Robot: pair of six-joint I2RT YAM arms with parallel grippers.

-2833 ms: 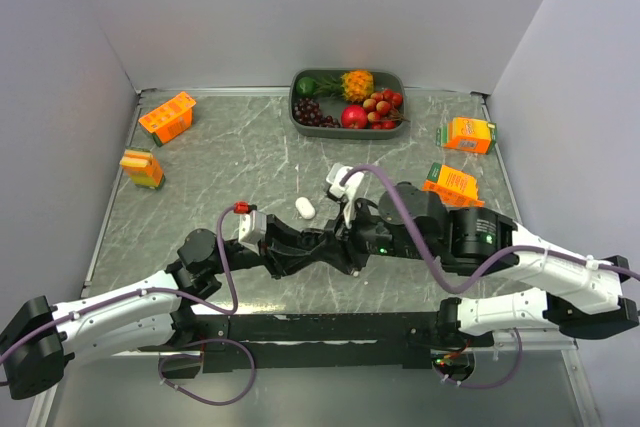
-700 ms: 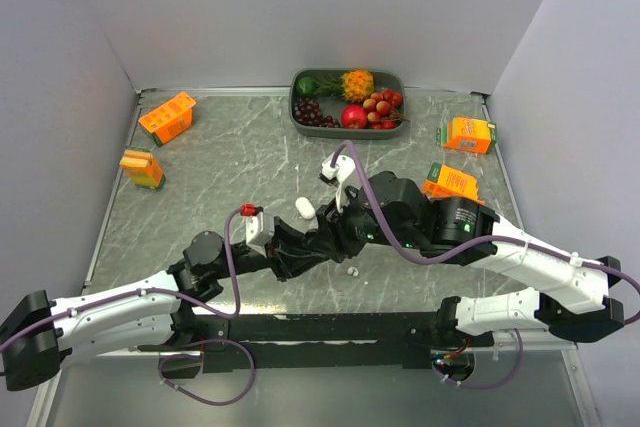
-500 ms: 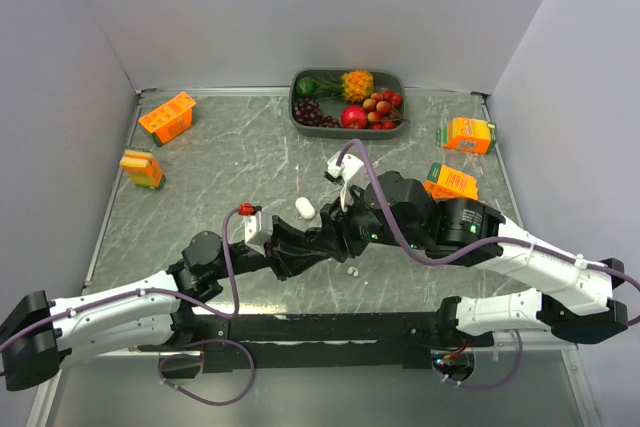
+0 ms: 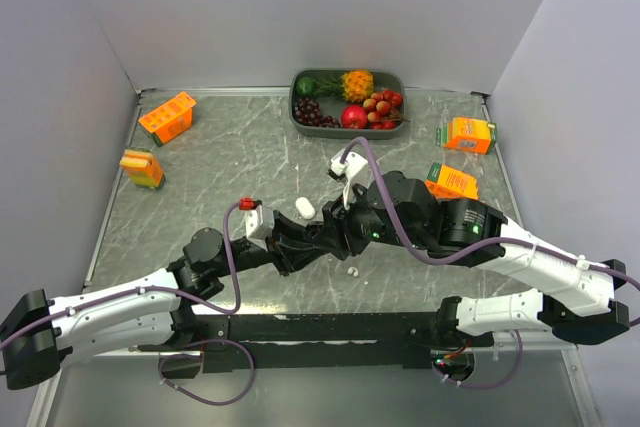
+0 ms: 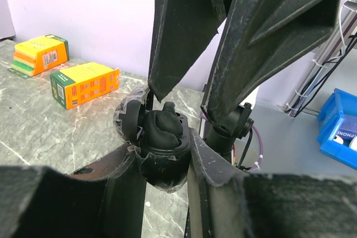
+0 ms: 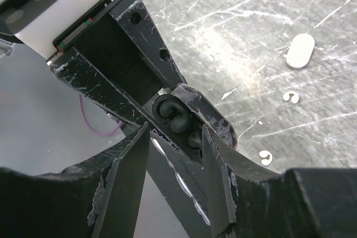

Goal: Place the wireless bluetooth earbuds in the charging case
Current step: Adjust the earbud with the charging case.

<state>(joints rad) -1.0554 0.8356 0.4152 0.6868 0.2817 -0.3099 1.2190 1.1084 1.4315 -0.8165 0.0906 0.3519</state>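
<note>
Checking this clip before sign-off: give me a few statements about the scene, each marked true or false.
1. The left hand is closed on a black case. True.
2. The right hand grips the white oval piece. False: that piece lies on the table, apart from both hands. The right hand is open over the black case.
3. A tray of fruit sits at the far edge of the table. True.
4. Three orange boxes are on the table. False: there are four, two on the left side and two on the right.
</note>
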